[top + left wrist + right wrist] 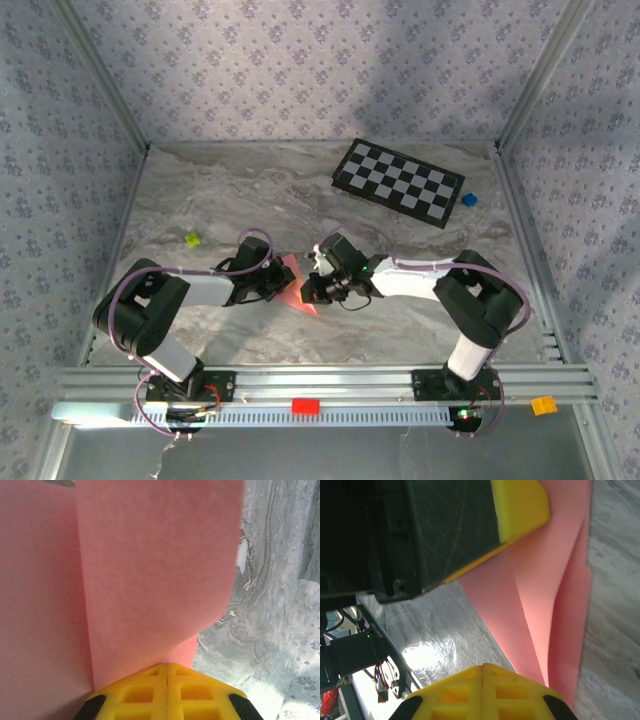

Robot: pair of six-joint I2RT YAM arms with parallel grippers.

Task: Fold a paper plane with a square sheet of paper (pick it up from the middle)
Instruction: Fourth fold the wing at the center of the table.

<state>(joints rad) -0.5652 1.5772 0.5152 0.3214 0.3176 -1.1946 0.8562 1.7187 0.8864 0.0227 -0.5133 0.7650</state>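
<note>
The square sheet of paper (pixel 290 270) is pink-red and lies folded in layers at the table's middle, between my two grippers. In the left wrist view the paper (pixel 150 580) rises straight from the tips of my left gripper (pixel 167 666), which is shut on it; a vertical crease runs down its left side. My left gripper (pixel 288 284) is close to my right gripper (pixel 306 290) over the sheet. In the right wrist view my right gripper (pixel 483 667) is shut, with the folded paper (pixel 555 610) passing beside its right finger. A yellow finger (pixel 520 505) of the left gripper rests on the paper's far end.
A black-and-white checkerboard (pixel 398 183) lies at the back right with a small blue block (pixel 468 200) beside it. A small green piece (pixel 192 239) sits at the left. A red block (pixel 305 405) and an orange block (pixel 543 405) sit on the front rail. Patterned walls close three sides.
</note>
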